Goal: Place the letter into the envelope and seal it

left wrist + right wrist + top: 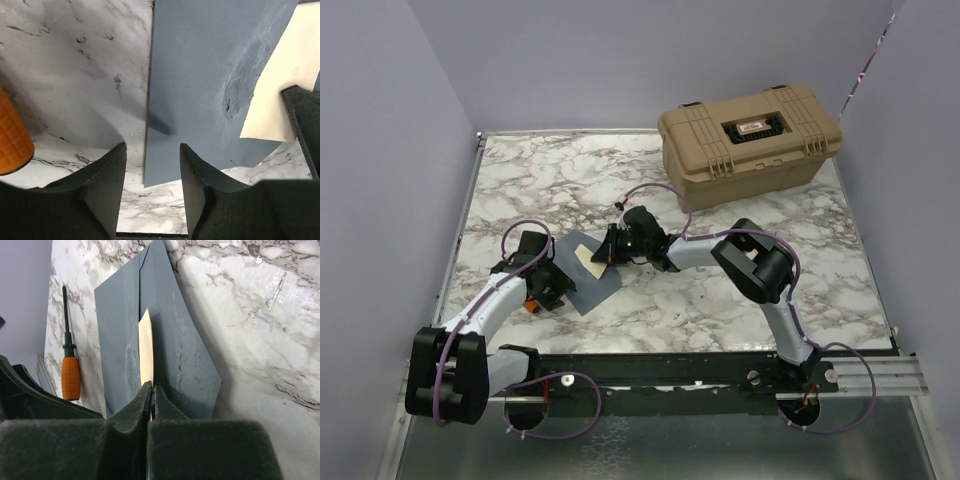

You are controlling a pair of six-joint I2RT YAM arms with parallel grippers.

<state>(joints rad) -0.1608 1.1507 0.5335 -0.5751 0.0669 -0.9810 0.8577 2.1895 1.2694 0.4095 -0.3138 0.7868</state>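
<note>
**A:** What sits closest to the arm bases?

**B:** The left fingers (pixel 119 157), low over the marble desk (pixel 710 300) at the near left edge of the envelope (pixel 200 75). They are spread. The grey edge runs into the gap, and I cannot tell whether either finger touches the paper.

**A:** Anything beside them?

**B:** A screwdriver (pixel 70 377) with an orange handle lies on the desk just left of the envelope, not touching it.

**A:** And the envelope itself?

**B:** It is slate grey and lies on the desk, turned at an angle to the desk's edges. Its paper bows a little instead of lying dead flat.

**A:** Where is the letter?

**B:** The cream letter (pixel 145 350) is partly covered by the grey paper, and part of it sticks out on the side toward the right arm. Whether it is properly in the pocket I cannot tell.

**A:** And the right arm?

**B:** The right fingers (pixel 150 395) are pressed together on that exposed edge, pinching the letter.

**A:** Farther back?

**B:** A tan case (pixel 750 135) with its lid down stands near the far right corner, well apart from everything else.
</note>
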